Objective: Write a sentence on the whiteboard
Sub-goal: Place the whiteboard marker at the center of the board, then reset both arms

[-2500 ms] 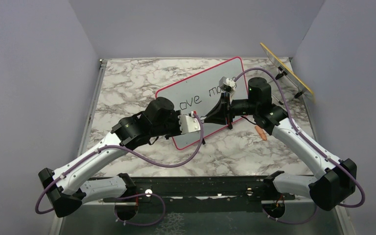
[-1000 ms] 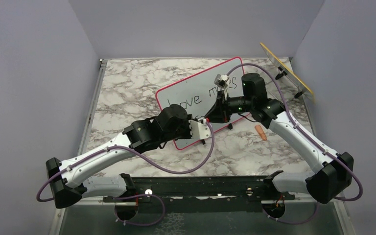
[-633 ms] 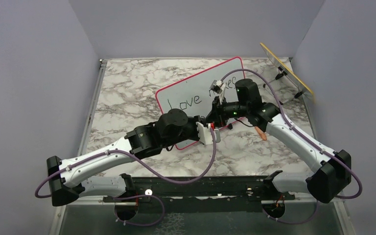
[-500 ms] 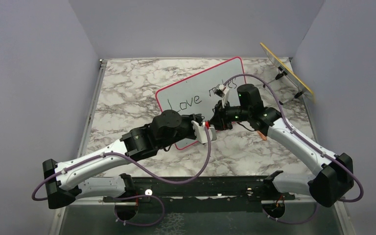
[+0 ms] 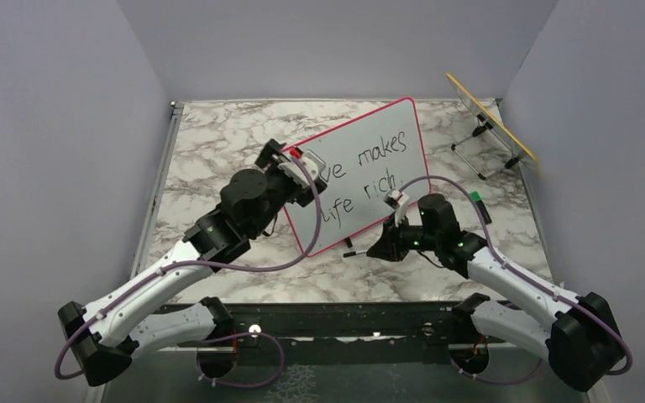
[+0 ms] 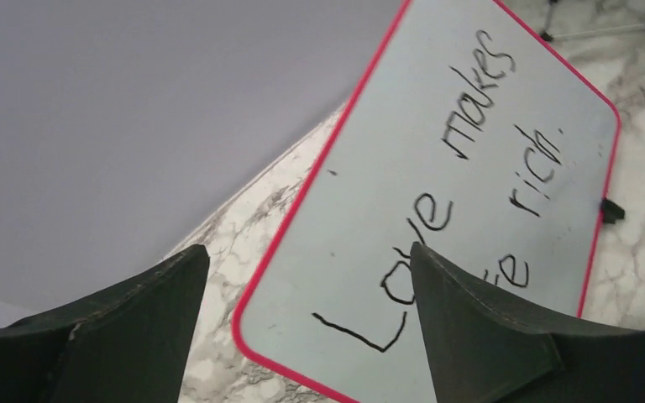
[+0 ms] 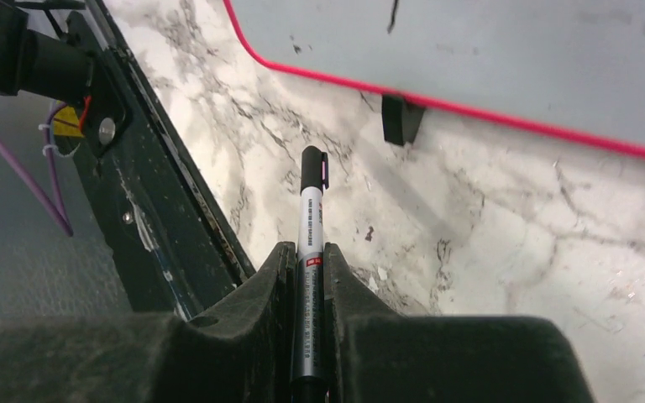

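Observation:
The whiteboard (image 5: 361, 180), white with a pink-red frame, lies at an angle on the marble table. The sentence (image 5: 361, 172) in black marker reads "makes" above "life rich."; my left arm covers the start of "Love". In the left wrist view the sentence (image 6: 462, 185) shows partly hidden by the gripper fingers. My left gripper (image 5: 292, 172) hovers open and empty over the board's left corner, its fingers (image 6: 470, 336) wide apart. My right gripper (image 5: 375, 249) is shut on a capped grey marker (image 7: 311, 218) just off the board's near edge (image 7: 512, 67).
A yellow-edged panel on a wire stand (image 5: 491, 117) stands at the back right. A dark pen-like thing with a green end (image 5: 479, 206) lies right of the board. The black base rail (image 7: 134, 193) runs close in front of the marker. A black board foot (image 7: 401, 117) sticks out.
My left gripper has opened and swung from the board's near edge to its left corner. My right arm has drawn back toward the front with the marker, uncovering the writing.

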Robot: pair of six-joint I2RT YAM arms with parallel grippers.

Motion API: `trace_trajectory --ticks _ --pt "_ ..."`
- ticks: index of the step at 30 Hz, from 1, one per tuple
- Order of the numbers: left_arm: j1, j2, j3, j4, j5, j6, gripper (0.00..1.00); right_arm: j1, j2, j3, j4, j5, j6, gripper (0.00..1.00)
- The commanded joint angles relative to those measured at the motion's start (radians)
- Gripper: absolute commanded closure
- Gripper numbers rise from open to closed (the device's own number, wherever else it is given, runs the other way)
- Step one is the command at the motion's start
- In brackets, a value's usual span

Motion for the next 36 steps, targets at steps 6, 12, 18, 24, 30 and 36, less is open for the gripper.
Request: trace_trajectory --ticks 6,12,18,24,30,36 --pt "0.209 -0.163 -0.054 0.119 -0.069 -0.327 0.01 -0.001 0.008 -0.216 0.338 0.063 0.143 0.93" --pt "0.223 -0.3 -0.169 0.114 -0.189 -0.378 0.01 -0.002 0.005 -0.302 0.404 0.083 0.195 0.75" --pt "0.223 -0.464 -0.258 0.027 -0.26 -0.446 0.01 -0.002 -0.073 -0.32 0.33 0.186 0.211 0.49" --pt "0.223 -0.613 -0.287 -0.102 -0.317 -0.541 0.01 -0.002 -0.285 -0.273 0.151 0.376 0.222 0.36" --pt "0.223 -0.73 -0.293 -0.184 -0.345 -0.569 0.01 -0.001 -0.521 -0.103 -0.1 0.74 0.159 0.15" --pt "0.223 -0.845 -0.301 -0.202 -0.363 -0.615 0.01 0.001 -0.655 0.089 -0.217 1.072 0.051 0.08"
